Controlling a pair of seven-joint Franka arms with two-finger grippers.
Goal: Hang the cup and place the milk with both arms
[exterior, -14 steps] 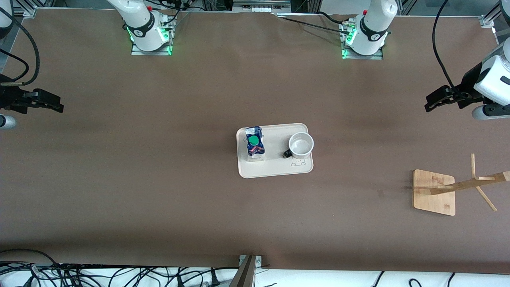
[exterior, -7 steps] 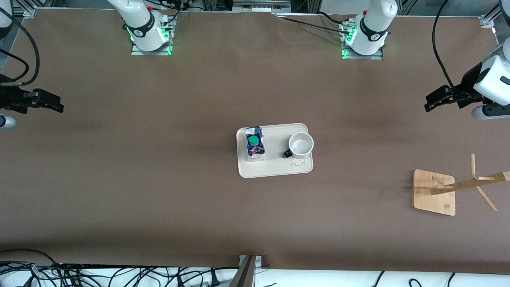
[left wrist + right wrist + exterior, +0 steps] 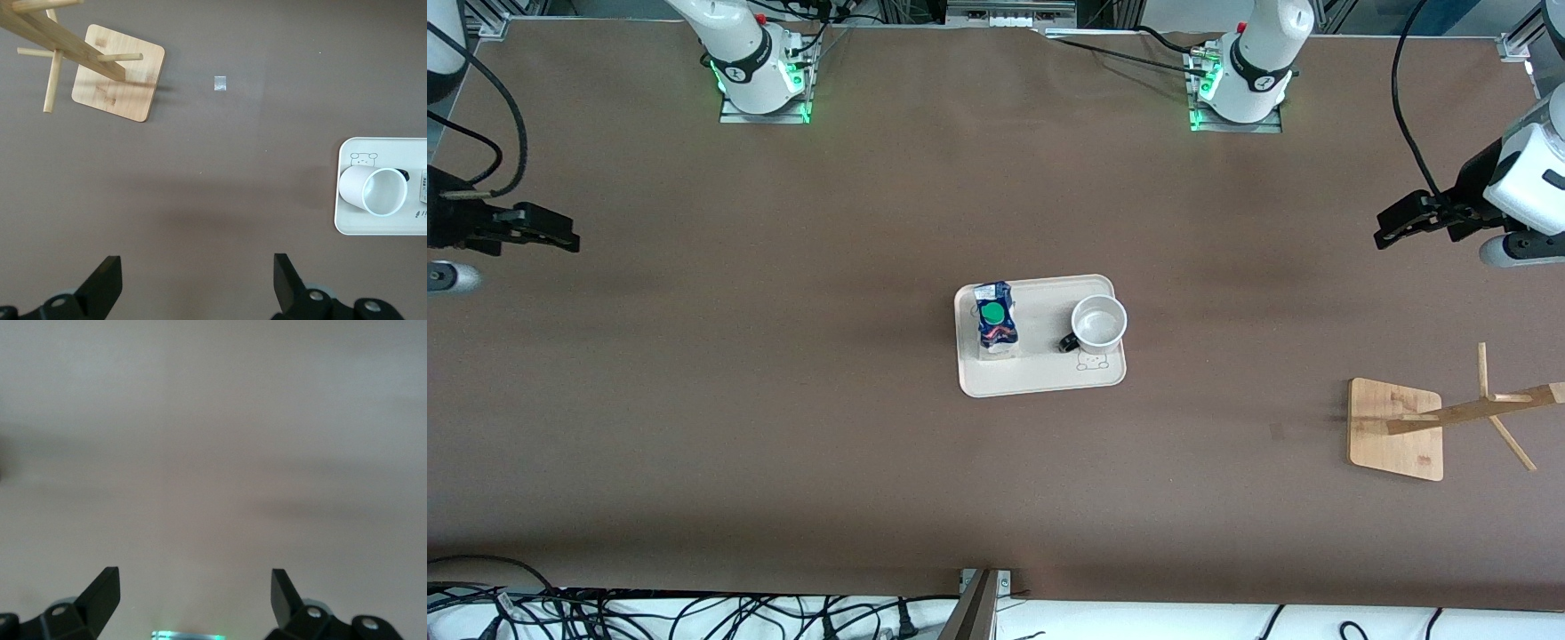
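Observation:
The white cup stands upright on a beige tray at mid-table, its black handle toward the milk. It also shows in the left wrist view. The blue and white milk with a green cap stands on the same tray, toward the right arm's end. My left gripper is open and empty, up over the table at the left arm's end; its fingertips frame bare table. My right gripper is open and empty over the table at the right arm's end.
A wooden cup rack with pegs stands on a square base near the left arm's end, nearer the front camera than the tray; it also shows in the left wrist view. A small pale mark lies on the brown table.
My right gripper has shifted slightly toward the table's middle. The left arm, cup and milk have not moved.

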